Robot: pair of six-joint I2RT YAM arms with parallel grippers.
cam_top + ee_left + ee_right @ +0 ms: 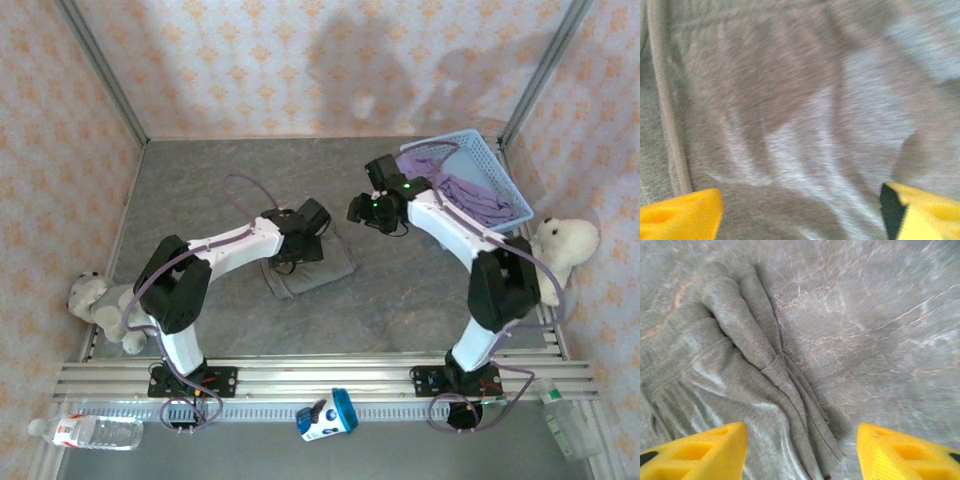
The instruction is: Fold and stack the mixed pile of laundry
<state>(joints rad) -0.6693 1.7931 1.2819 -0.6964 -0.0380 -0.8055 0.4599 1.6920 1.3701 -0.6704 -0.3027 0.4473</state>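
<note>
The grey-olive garment lies folded on the grey table, left of centre. My left gripper hovers right over it. In the left wrist view its yellow fingertips stand wide apart above the grey cloth, with nothing between them. My right gripper hangs to the upper right of the garment. Its yellow fingers are open above the garment's creased right edge and bare table. The lavender T-shirt lies bunched in the light blue basket at the back right.
A white plush toy sits at the right edge and a grey one at the left edge. A plastic bottle and a blue-and-white cup lie in front of the rail. Patterned walls enclose the table.
</note>
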